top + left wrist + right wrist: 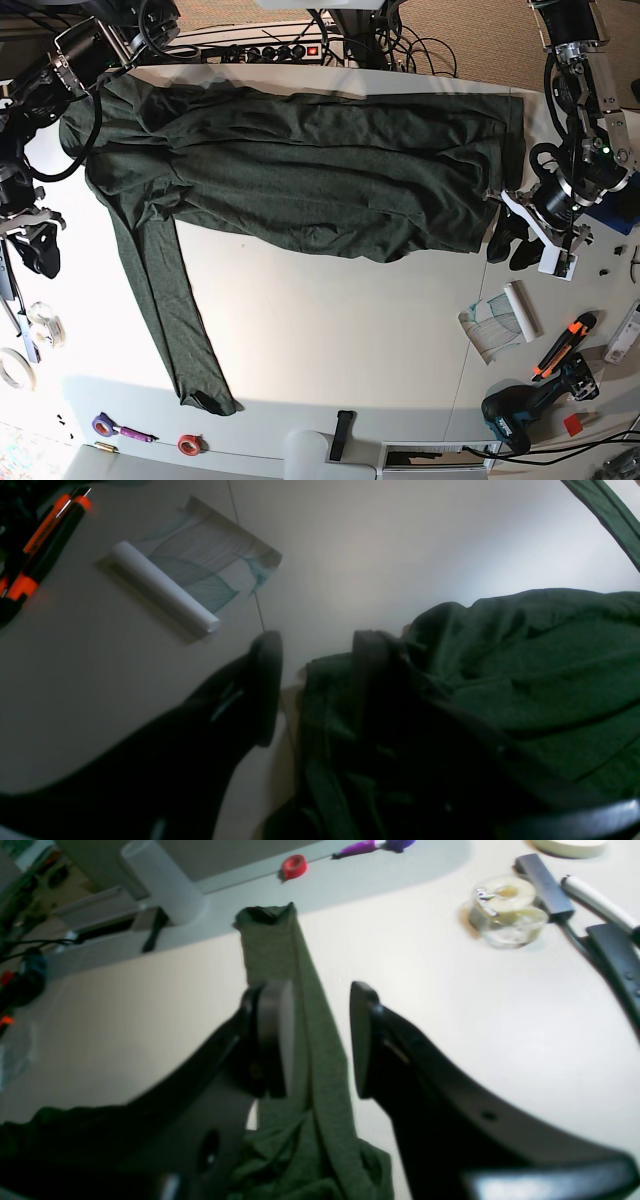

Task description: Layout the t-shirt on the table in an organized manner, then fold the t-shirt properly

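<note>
Starting at the base view's left side, the right hand (pixel 316 1040) is found beside the upper part of the trailing sleeve (pixel 165 300), its fingers (pixel 270 1040) spread with nothing pinched. In the right wrist view the sleeve is seen through the gap between them, running straight away from the hand to its cuff (pixel 265 915), though whether cloth is touched cannot be told. The sleeve is laid at a slant from the shoulder toward the bottom edge of the base view, well out of line with the rest of the garment. Further right, the t-shirt (pixel 320 170) is spread on the worktop (pixel 330 340) along the top of that view, its long axis running straight across from one arm to the other and its lower border wavy, not squared. At the right end, the hem (pixel 500 150) is overhung by the left hand (pixel 317 665), likewise spread. In the left wrist view one finger (pixel 267 680) is set over bare worktop and the other is held above the bunched hem, with no fold closed on. The layout is judged nearly done, the slanted sleeve being the piece out of order. For that sleeve the right hand is plainly the nearer, and a grasp would be taken across its length; the hem is better served by the left hand.
</note>
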You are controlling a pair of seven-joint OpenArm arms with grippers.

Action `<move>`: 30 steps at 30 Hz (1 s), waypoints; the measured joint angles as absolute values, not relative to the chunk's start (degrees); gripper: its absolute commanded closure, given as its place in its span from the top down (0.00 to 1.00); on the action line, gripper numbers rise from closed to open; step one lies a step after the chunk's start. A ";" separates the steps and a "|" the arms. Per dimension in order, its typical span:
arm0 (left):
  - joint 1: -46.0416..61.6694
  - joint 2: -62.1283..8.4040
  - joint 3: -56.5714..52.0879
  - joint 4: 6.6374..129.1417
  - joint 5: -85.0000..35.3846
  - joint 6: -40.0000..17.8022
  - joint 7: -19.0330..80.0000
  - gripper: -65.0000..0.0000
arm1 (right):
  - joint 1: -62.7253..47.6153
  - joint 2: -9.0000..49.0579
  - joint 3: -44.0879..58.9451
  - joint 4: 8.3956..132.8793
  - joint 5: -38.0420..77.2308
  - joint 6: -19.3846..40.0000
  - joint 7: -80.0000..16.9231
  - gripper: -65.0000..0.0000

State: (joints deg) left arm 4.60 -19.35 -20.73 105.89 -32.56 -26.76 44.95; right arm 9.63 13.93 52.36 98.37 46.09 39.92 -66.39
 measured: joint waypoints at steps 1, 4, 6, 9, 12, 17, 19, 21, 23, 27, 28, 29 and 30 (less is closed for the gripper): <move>4.58 -19.35 -20.73 105.89 -32.56 -26.76 44.95 0.38 | 9.61 13.91 52.36 98.37 45.17 39.92 -65.04 0.30; 4.60 -19.35 -20.73 105.89 -32.56 -26.74 44.95 0.38 | 9.67 13.91 52.34 98.37 40.99 39.94 -62.06 0.30; 4.60 -19.35 -20.73 105.89 -32.58 -26.76 44.95 0.38 | 9.63 13.98 51.99 97.86 37.39 39.92 -59.44 0.30; 4.60 -19.35 -20.73 105.89 -33.85 -26.76 44.93 0.38 | 9.65 14.06 49.47 94.63 34.37 39.75 -55.40 0.30; 4.60 -18.70 -20.73 105.89 -33.80 -26.74 44.97 0.38 | 9.61 14.11 44.82 89.19 30.70 40.01 -47.94 0.30; 5.08 -18.09 -20.75 105.89 -33.65 -26.74 45.56 0.38 | 10.31 14.17 36.62 79.05 16.71 38.79 -33.06 0.30; 5.43 -18.11 -20.82 105.89 -33.63 -26.74 45.82 0.38 | 11.86 14.04 34.15 74.61 11.90 34.57 -31.09 0.30; 5.87 -18.09 -20.82 105.89 -33.67 -26.74 45.84 0.38 | 14.02 14.00 32.93 70.63 9.87 32.62 -28.29 0.30; 6.24 -17.96 -20.82 105.89 -33.67 -26.74 45.84 0.38 | 16.60 14.17 32.71 67.55 9.47 32.10 -26.37 0.30; 7.68 -16.82 -20.91 105.89 -34.70 -26.57 46.02 0.38 | 22.48 14.83 32.71 61.47 9.02 29.98 -25.43 0.30; 8.29 -16.29 -20.95 105.86 -36.73 -26.55 46.48 0.38 | 24.05 15.27 32.62 59.44 8.27 29.78 -25.43 0.30; 8.91 -15.79 -20.84 105.84 -38.59 -26.63 46.96 0.38 | 25.45 15.75 32.62 57.28 7.97 29.71 -25.43 0.30; 9.61 -15.22 -20.80 105.84 -40.77 -27.22 46.89 0.38 | 26.79 16.43 32.62 54.85 7.88 29.65 -25.23 0.30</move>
State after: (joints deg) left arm 9.61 -15.22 -20.80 105.84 -40.77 -27.22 46.89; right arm 26.79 16.43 32.62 54.85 7.88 29.65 -25.23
